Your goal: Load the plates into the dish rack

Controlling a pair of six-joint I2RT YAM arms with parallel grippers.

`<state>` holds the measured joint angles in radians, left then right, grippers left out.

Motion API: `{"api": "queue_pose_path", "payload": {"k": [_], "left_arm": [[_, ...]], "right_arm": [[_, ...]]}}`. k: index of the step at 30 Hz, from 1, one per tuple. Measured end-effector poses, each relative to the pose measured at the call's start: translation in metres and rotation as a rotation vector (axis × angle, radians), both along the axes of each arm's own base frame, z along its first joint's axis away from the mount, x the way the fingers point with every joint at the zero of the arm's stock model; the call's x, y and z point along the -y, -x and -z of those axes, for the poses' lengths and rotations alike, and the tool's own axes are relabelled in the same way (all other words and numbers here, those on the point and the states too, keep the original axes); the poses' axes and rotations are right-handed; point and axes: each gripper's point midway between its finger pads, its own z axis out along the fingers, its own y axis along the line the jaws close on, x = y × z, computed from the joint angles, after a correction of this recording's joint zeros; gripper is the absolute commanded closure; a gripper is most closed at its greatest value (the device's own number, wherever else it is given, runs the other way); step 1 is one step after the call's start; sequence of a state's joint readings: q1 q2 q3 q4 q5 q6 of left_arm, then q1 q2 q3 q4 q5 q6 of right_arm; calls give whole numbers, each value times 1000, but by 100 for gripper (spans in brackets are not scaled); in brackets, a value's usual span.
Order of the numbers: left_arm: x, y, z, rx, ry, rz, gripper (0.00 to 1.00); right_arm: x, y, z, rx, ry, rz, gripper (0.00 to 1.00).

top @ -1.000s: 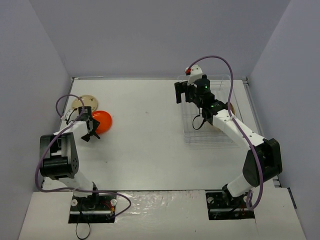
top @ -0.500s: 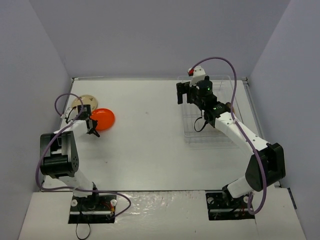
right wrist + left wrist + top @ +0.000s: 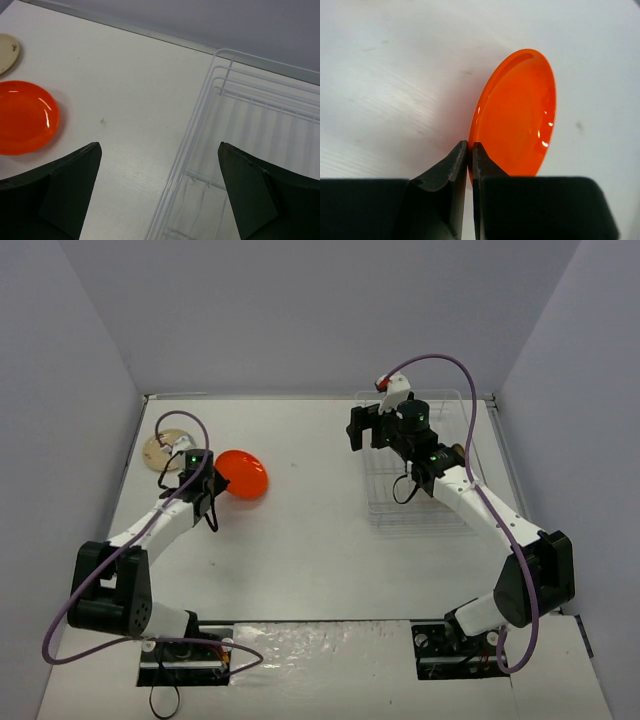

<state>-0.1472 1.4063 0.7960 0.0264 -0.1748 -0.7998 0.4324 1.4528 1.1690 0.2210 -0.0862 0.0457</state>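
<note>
Now: left gripper (image 3: 469, 146) has its fingers drawn almost together, only a sliver of gap between them, and the near rim of the orange plate (image 3: 520, 115) sits nipped at the tips. The plate reaches out ahead of and to the right of the fingertips, tilted off the table (image 3: 300, 530), with a shadow under its raised side.

Right gripper (image 3: 157, 150) is spread wide and holds nothing. The near corner of the rack (image 3: 220, 85) lies just below and ahead of its right finger; bare table lies ahead of its left finger.

A cream plate (image 3: 165, 448) lies flat behind the left fingers, clear of the orange one.

Handling, as I judge it:
- Glossy, hard and thin-walled; probably light, probably plastic.
- Slick surface and a narrow pinch on one rim, so it may pivot or slip if swung fast.
- The rim is the only hold available. A bite further in past the lip would be steadier.
- It is stiff enough to stand upright in a slot.

Against a second ago:
- The left fingers stood apart beside the plate; they are closed on it now.
- The plate was next to the cream one; it now sits further toward the table's middle.
- The left arm has stretched forward.
- The right arm hardly shifted, fingers equally wide.
</note>
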Motion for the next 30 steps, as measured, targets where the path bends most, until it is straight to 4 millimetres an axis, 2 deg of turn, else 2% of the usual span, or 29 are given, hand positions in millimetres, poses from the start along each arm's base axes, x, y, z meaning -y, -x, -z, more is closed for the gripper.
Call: {"api": "queue_pose_path", "payload": {"k": [5, 8, 12, 18, 19, 20, 22, 24, 25, 27, 28, 29, 30], "left_arm": [[65, 1, -39, 172, -39, 274, 100], [89, 3, -58, 251, -46, 392, 100], [116, 7, -81, 347, -58, 538, 100], [160, 30, -112, 480, -53, 765, 100], [166, 35, -116, 501, -51, 799, 100], [172, 41, -120, 521, -48, 835, 100], [180, 48, -124, 544, -52, 880, 100], [183, 52, -123, 550, -67, 898, 100], [181, 51, -122, 548, -80, 897, 100], [177, 48, -119, 540, -104, 882, 100], [173, 46, -118, 534, -117, 870, 97], [169, 44, -115, 526, -136, 851, 89], [165, 41, -114, 519, -148, 834, 84]], "right_arm": [[-26, 14, 2, -19, -28, -171, 0], [-48, 26, 12, -48, -29, -318, 0], [-75, 40, 37, -115, -10, -485, 1], [-101, 53, 70, -208, 8, -626, 14], [-103, 54, 73, -219, 11, -636, 21], [-104, 55, 76, -226, 13, -642, 37], [-106, 56, 80, -243, 10, -650, 48], [-107, 59, 80, -252, 5, -663, 67], [-108, 60, 79, -253, 1, -667, 71], [-110, 63, 76, -254, -12, -686, 87], [-111, 65, 75, -254, -18, -696, 96], [-111, 68, 72, -254, -24, -707, 100], [-112, 72, 69, -254, -28, -722, 100]]}}
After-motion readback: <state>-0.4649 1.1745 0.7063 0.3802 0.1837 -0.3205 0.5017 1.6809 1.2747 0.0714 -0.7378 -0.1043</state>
